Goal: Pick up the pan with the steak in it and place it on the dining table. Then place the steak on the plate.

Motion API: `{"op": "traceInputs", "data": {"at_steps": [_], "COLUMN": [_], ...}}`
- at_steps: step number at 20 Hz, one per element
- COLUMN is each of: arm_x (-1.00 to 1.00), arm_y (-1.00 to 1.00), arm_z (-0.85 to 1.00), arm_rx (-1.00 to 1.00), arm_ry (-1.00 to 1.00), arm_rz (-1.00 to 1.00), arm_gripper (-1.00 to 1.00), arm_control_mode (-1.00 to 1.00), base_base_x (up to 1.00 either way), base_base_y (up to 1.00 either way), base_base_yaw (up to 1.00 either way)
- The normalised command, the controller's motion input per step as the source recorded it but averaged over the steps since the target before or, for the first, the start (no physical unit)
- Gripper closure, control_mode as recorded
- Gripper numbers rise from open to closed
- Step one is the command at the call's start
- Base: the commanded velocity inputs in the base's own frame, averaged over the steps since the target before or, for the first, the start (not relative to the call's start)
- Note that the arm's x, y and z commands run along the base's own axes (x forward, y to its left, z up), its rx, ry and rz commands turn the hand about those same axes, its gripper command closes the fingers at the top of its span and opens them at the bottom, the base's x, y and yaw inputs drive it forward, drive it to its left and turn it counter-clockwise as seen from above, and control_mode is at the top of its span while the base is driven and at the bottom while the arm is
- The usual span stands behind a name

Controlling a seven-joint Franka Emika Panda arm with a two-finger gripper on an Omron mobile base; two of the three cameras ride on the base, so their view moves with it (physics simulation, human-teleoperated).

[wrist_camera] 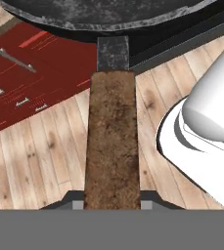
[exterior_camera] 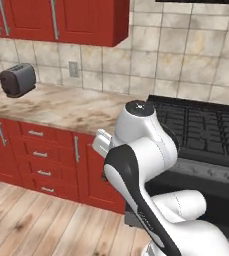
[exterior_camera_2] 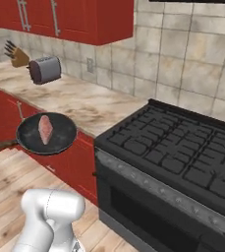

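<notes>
White arm links crowd the lower right of the left base view, the arm (exterior_camera: pixel 146 165) bent low and out to the robot's left in front of the red cabinets, which suits a carry away from the stove (exterior_camera: pixel 206 135) rather than work on it; the marbled bench (exterior_camera: pixel 56 105) beside the stove carries a toaster (exterior_camera: pixel 17 80) near the wall. From the right base view, the pan (exterior_camera_2: pixel 46 133) hangs in the air in front of the cabinet doors, off the stove (exterior_camera_2: pixel 173 147) and off the bench (exterior_camera_2: pixel 79 101), and it looks close to level, which I judge is what lets the steak (exterior_camera_2: pixel 45 129) lie flat near the middle of the pan instead of sliding to the rim. Its handle runs off toward the left edge of that view, where the hand must be. A toaster (exterior_camera_2: pixel 44 69) and a knife block (exterior_camera_2: pixel 16 55) stand far back on the bench, well apart from the pan. Along the hand view, the brown handle (wrist_camera: pixel 112 141) runs straight up from between the finger tips to the pan's dark near rim, with wooden floor and red drawers below. The gripper (wrist_camera: pixel 112 202) is clenched on the handle near its far end, a grip that keeps the hand clear of the pan and the steak. No dining table or plate is to be seen yet, so the carry looks to have most of its way ahead.
</notes>
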Motion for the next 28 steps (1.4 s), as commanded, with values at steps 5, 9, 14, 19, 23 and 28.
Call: {"op": "traceInputs", "data": {"at_steps": [5,9,14,19,23,28], "arm_x": [0.0,0.0,0.0,0.0,0.0,0.0], "arm_y": [0.0,0.0,0.0,0.0,0.0,0.0], "arm_z": [0.0,0.0,0.0,0.0,0.0,0.0], "arm_rx": [0.0,0.0,0.0,0.0,0.0,0.0], "arm_ry": [0.0,0.0,0.0,0.0,0.0,0.0], "arm_rz": [0.0,0.0,0.0,0.0,0.0,0.0], "arm_gripper": [1.0,1.0,1.0,1.0,1.0,1.0], "arm_control_mode": [1.0,1.0,1.0,1.0,1.0,1.0], "base_base_x": [-0.08,-0.04,0.0,0.0,0.0,0.0], "base_base_y": [0.14,0.16,0.19,0.19,0.19,0.19], "base_base_yaw": [0.49,0.5,0.5,0.5,0.5,0.5]}}
